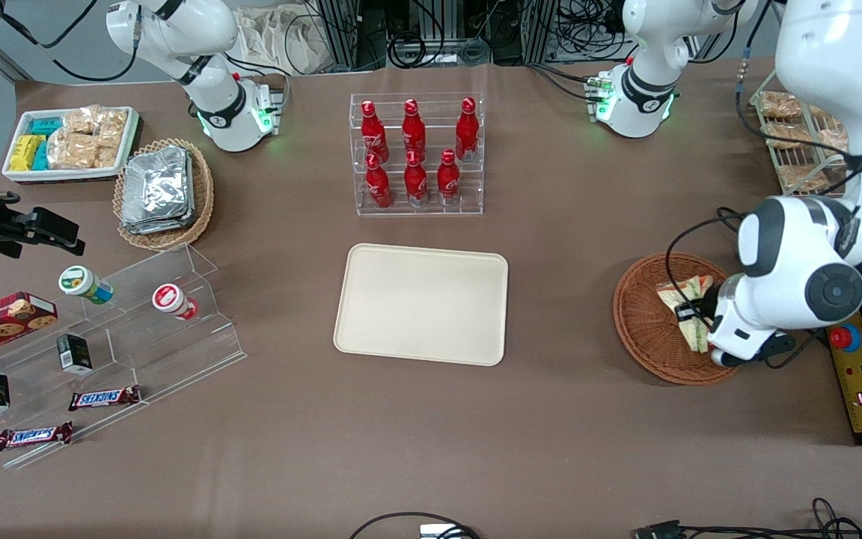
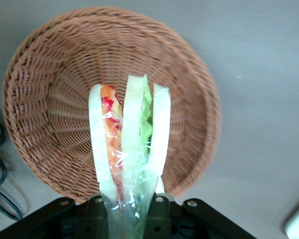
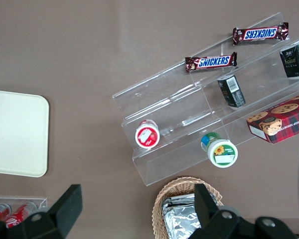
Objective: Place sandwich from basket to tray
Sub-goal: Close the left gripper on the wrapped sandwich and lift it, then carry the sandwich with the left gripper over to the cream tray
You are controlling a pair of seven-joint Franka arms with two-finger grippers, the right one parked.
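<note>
The sandwich (image 2: 127, 144) is a wrapped wedge of white bread with green and pink-orange filling. My left gripper (image 2: 128, 211) is shut on its narrow end, one finger on each side of the wrap. The wedge hangs over the reddish-brown wicker basket (image 2: 50, 79). In the front view the gripper (image 1: 702, 323) sits above the basket (image 1: 644, 322) at the working arm's end of the table, with the sandwich (image 1: 687, 293) sticking out from under the wrist. The cream tray (image 1: 422, 302) lies bare at the table's middle.
A clear rack of red bottles (image 1: 416, 153) stands farther from the front camera than the tray. A control box with a red button (image 1: 854, 367) lies beside the basket near the table's edge. A wire rack of snack packets (image 1: 794, 138) stands by the working arm.
</note>
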